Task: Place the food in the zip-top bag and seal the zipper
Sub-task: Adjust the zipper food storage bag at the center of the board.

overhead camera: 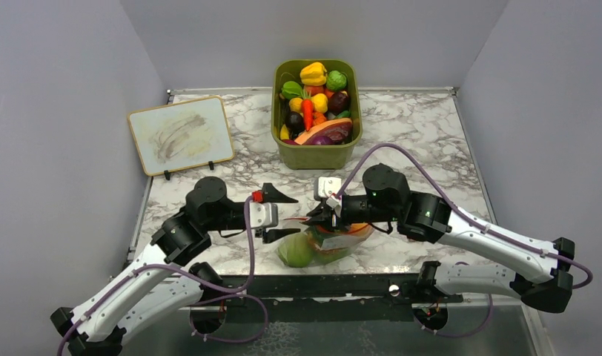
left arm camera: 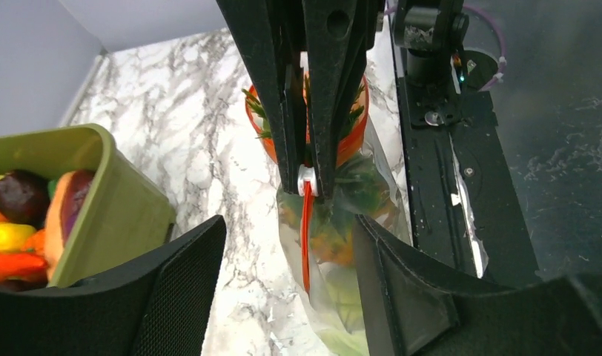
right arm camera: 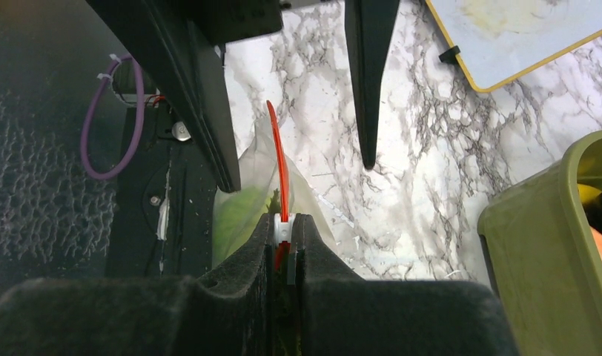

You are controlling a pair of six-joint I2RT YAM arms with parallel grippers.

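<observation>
The zip-top bag (overhead camera: 324, 243) lies at the table's near edge between the two grippers, with food inside: a light-green ball (overhead camera: 296, 252) and an orange fruit (overhead camera: 346, 227). My right gripper (overhead camera: 315, 217) is shut on the white slider (right arm camera: 283, 228) of the orange-red zipper (right arm camera: 278, 159). My left gripper (overhead camera: 298, 216) is open, with one finger on each side of the bag's mouth end, not touching it. In the left wrist view the zipper (left arm camera: 306, 237) hangs down from the slider (left arm camera: 306, 180) between my open fingers (left arm camera: 172, 297), over the bag (left arm camera: 342, 282).
An olive-green bin (overhead camera: 316, 154) full of toy produce stands behind the bag, and shows in the left wrist view (left arm camera: 120, 215) and the right wrist view (right arm camera: 535, 237). A small whiteboard (overhead camera: 181, 135) stands at the back left. The black table edge (overhead camera: 357, 285) is just in front of the bag.
</observation>
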